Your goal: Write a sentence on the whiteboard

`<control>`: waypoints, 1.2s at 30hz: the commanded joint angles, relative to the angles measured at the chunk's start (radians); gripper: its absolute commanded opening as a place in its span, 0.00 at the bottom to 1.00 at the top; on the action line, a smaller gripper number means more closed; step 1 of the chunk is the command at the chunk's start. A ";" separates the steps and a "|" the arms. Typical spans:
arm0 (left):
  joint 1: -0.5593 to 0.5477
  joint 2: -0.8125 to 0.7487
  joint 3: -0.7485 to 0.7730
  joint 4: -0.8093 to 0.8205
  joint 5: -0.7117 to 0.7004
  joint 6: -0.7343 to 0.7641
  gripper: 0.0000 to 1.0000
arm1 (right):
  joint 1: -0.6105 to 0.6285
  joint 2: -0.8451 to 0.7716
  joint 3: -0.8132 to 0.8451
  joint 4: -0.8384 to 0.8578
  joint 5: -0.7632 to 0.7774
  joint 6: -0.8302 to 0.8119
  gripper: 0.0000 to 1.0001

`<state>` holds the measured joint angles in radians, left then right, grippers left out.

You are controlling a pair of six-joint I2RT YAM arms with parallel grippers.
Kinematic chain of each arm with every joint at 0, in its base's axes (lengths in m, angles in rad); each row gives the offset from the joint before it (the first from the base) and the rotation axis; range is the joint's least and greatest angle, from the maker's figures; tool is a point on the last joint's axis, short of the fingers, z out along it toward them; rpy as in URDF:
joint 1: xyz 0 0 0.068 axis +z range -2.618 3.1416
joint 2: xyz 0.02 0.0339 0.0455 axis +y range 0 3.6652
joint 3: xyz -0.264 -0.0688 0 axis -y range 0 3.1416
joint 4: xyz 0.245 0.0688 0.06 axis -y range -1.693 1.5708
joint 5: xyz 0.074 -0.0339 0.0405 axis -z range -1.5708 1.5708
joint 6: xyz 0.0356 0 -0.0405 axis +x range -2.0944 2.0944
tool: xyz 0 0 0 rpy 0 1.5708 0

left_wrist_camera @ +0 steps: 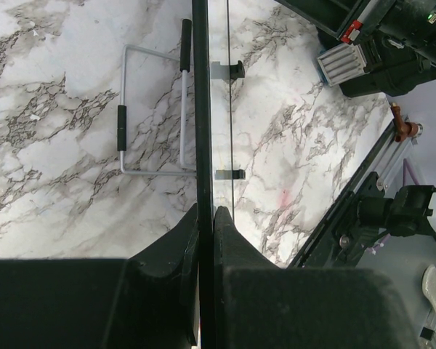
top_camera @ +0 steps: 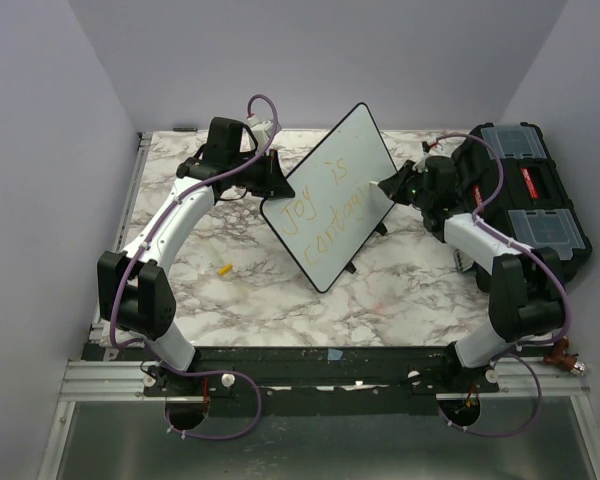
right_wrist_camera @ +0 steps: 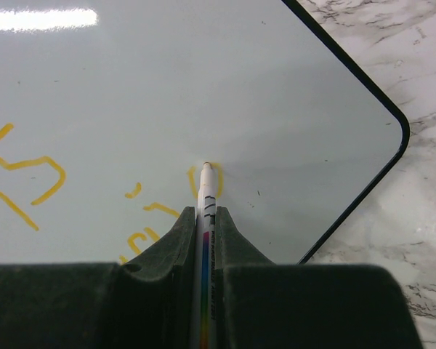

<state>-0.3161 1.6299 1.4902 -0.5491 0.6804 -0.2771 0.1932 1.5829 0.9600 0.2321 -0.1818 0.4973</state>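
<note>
Far right on the tabletop (top_camera: pixel 230 300): one black toolbox (top_camera: pixel 525 190), clear lids down, contents too small to make out. Clamps the left rim of the one whiteboard (top_camera: pixel 315 235) in the left hand (left_wrist_camera: pixel 206 218), fingers clenched on the black edge, board tilted at mid-tabletop between the two arms. Grasps one marker (right_wrist_camera: pixel 206 185) tight in the right hand (right_wrist_camera: pixel 206 214), tip touching the white face near the board's right corner. Shows the sentence (top_camera: pixel 330 205) in yellow-orange over two lines, "Joy is" above and "contagi" below, last letters not yet written. Also on the marble: one small yellow piece (top_camera: pixel 224 268) left of the board, too small to name, and one bent wire frame (left_wrist_camera: pixel 152 109) with two black sleeves beside the board.
</note>
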 commanded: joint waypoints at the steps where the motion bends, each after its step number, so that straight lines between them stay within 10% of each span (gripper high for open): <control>1: -0.027 0.014 -0.005 -0.049 -0.002 0.098 0.00 | 0.011 -0.003 0.001 0.009 -0.104 -0.004 0.01; 36: -0.027 0.005 -0.005 -0.055 -0.014 0.105 0.00 | -0.006 -0.050 0.027 -0.033 0.065 0.017 0.01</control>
<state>-0.3164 1.6295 1.4921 -0.5476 0.6823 -0.2729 0.1944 1.4956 0.9436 0.2188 -0.1234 0.5087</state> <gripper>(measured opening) 0.084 0.125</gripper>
